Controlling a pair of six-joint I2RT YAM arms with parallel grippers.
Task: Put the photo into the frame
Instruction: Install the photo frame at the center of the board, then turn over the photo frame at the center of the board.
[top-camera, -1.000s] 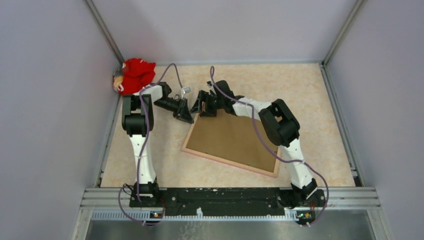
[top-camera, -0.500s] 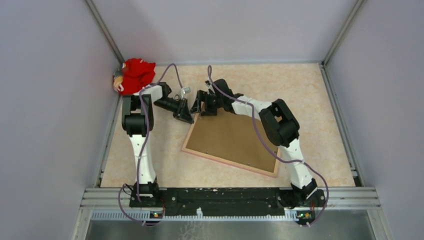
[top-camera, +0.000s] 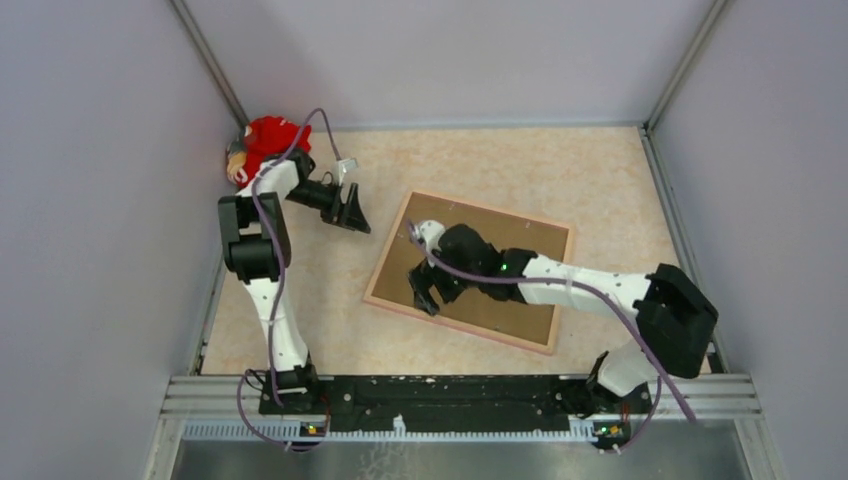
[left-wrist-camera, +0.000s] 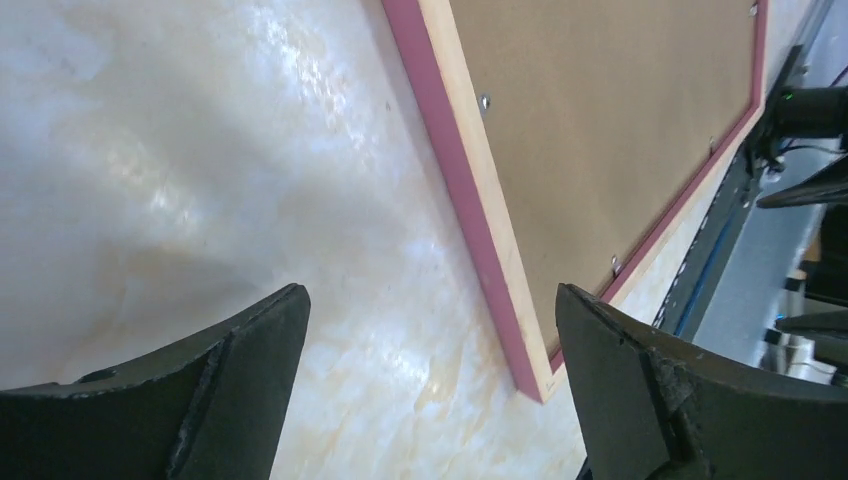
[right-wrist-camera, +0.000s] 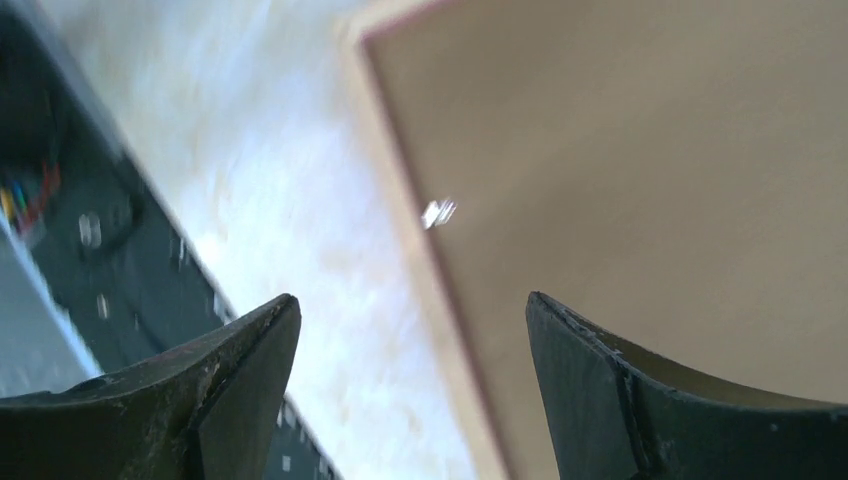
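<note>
The frame (top-camera: 490, 334) lies face down on the table, its pale wood back and pink edge (left-wrist-camera: 480, 200) showing. A brown backing board (top-camera: 490, 230) fills it, with small metal tabs along the rim. The photo is not visible in any view. My left gripper (top-camera: 355, 217) hangs open just off the frame's far left corner, with bare table between its fingers (left-wrist-camera: 430, 390). My right gripper (top-camera: 425, 297) is open over the frame's near left edge. In the blurred right wrist view its fingers straddle the rim (right-wrist-camera: 410, 390), holding nothing.
A red cloth toy (top-camera: 270, 148) sits in the far left corner against the wall. A metal rail (top-camera: 460, 392) runs along the near edge by the arm bases. Grey walls close in the table on three sides.
The left gripper has opened wide and drawn back left, away from the frame's far corner. The right arm has swung from that corner down to the near left edge.
</note>
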